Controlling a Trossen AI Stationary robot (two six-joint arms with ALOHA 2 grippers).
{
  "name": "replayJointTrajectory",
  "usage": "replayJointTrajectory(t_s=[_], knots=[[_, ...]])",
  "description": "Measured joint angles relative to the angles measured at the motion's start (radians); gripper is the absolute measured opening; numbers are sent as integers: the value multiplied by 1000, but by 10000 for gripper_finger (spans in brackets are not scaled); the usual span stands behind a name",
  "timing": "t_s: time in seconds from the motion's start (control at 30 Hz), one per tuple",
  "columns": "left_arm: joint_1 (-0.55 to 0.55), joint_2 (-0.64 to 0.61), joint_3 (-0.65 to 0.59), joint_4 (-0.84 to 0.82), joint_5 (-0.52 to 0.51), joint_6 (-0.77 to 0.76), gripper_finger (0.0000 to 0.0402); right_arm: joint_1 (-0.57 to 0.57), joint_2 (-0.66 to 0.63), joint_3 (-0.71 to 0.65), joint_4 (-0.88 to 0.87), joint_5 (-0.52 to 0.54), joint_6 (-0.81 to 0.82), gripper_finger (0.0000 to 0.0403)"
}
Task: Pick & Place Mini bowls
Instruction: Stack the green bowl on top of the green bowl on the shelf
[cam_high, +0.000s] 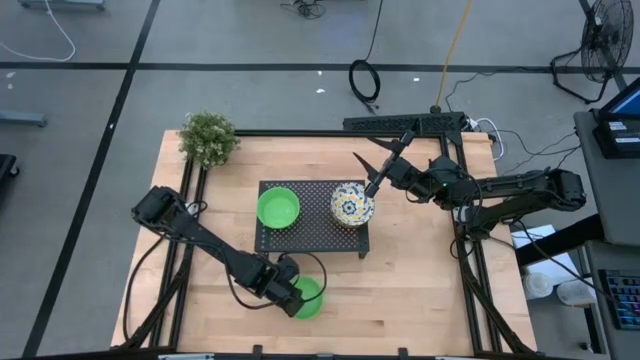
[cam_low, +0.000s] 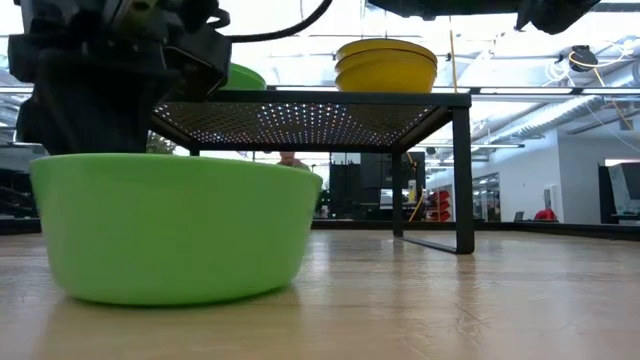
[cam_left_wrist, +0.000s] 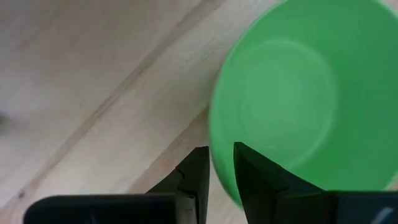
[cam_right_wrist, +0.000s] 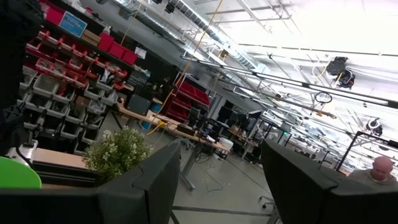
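Observation:
One green mini bowl (cam_high: 310, 298) stands on the table near its near edge, and my left gripper (cam_high: 293, 293) is shut on its rim. It fills the low view as green bowl (cam_low: 180, 230) and the left wrist view as green bowl (cam_left_wrist: 305, 93). A second green bowl (cam_high: 278, 208) and a stack of floral bowls (cam_high: 352, 203), yellow outside (cam_low: 385, 65), stand on the black rack (cam_high: 310, 238). My right gripper (cam_high: 372, 172) is open above the rack's right end, by the floral stack, with nothing between its fingers (cam_right_wrist: 155, 183). My left gripper pinches the green bowl's rim (cam_left_wrist: 222, 163) on the side toward the table's left. One finger (cam_left_wrist: 255, 177) is inside the bowl and the other (cam_left_wrist: 198, 171) outside. The fingers come from above, pointing down. The bowl stands upright with its base on the table (cam_low: 420, 310).
A small potted plant (cam_high: 208, 138) stands at the table's far left corner and shows in the right wrist view as plant (cam_right_wrist: 118, 152). The rack stands on legs (cam_low: 463, 170) mid-table. Bare wood lies right of the rack (cam_high: 420, 270). A person (cam_right_wrist: 380, 168) is in the room beyond.

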Motion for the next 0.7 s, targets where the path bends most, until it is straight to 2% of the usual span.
replayJointTrajectory(t_s=[0.1, 0.3, 0.7], knots=[[5, 3, 0, -7, 33, -25, 76, 0, 0, 0, 0, 0, 0, 215], [0, 3, 0, -16, 182, -76, 76, 0, 0, 0, 0, 0, 0, 215], [-59, 3, 0, -101, 247, -148, 76, 0, 0, 0, 0, 0, 0, 215]])
